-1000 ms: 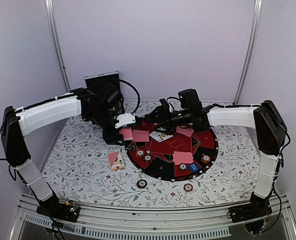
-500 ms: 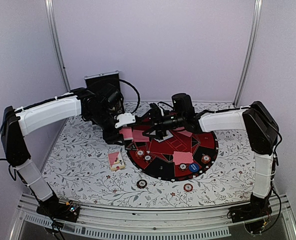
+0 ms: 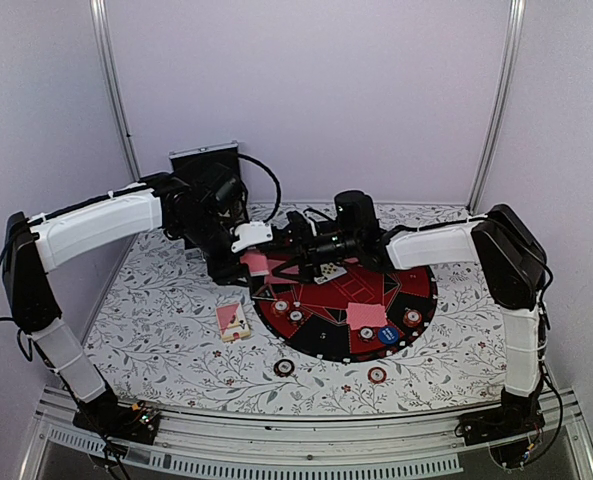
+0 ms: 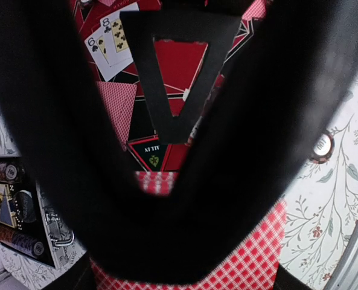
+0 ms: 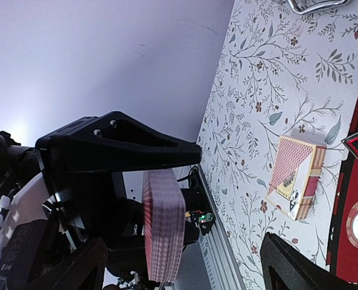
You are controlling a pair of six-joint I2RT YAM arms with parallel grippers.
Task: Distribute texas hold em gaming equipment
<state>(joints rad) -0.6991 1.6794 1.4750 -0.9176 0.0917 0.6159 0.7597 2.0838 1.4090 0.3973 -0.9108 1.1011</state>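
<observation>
My left gripper (image 3: 253, 262) is shut on a deck of pink-backed cards (image 3: 255, 264) above the left rim of the round red and black mat (image 3: 416, 300). My right gripper (image 3: 281, 258) is open, right beside the deck. In the right wrist view the deck (image 5: 163, 223) stands edge-on between my right fingers (image 5: 76, 266). In the left wrist view the deck (image 4: 239, 266) fills the bottom and dark gripper parts block most of the rest. The pink card box (image 3: 233, 322) lies left of the mat. Face-up cards (image 3: 326, 270), a pink card (image 3: 366, 314), chips (image 3: 413, 318) and a blue button (image 3: 387, 335) lie on the mat.
Two loose chips (image 3: 284, 368) (image 3: 377, 375) lie on the flowered cloth near the front. The silver-edged black case (image 3: 204, 165) stands at the back left behind my left arm; chips show in it in the left wrist view (image 4: 15, 238).
My right gripper has moved left across the mat to the deck held by my left gripper. The left arm has stayed still.
</observation>
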